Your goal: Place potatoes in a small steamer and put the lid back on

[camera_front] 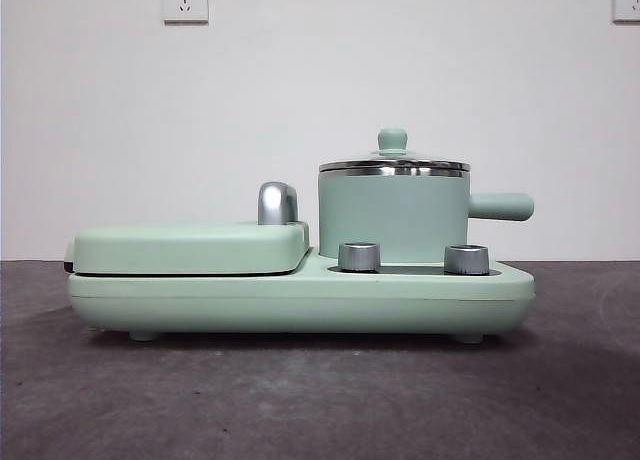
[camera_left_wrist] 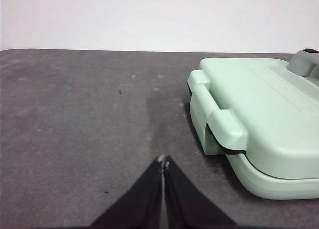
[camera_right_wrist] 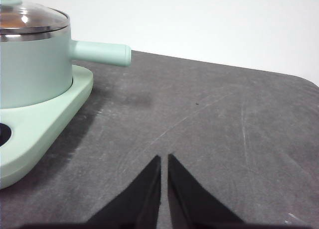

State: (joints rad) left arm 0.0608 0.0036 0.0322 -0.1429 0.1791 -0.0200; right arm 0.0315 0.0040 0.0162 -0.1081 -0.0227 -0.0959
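Oddly, no potato shows anywhere. The lid [camera_front: 394,163] sits closed on the small steamer [camera_front: 393,217], handle pointing to 3 o'clock — ready for lifting. Left gripper [camera_left_wrist: 164,163] and right gripper [camera_right_wrist: 164,158] wait over the table [camera_front: 300,400], fingers closed, empty.

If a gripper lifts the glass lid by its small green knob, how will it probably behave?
The lid looks rigid and probably fragile, being glass. Its rounded knob is small and smooth, so jaws may slip. It sits level on the steamer, so a straight lift should free it.

The light is bright, even and soft, from above. The cooker [camera_front: 300,295] throws a faint shadow on the dark table [camera_front: 320,400]. The lid [camera_right_wrist: 30,17] shows small glare. The wall looks slightly overexposed; the pictures are mildly soft.
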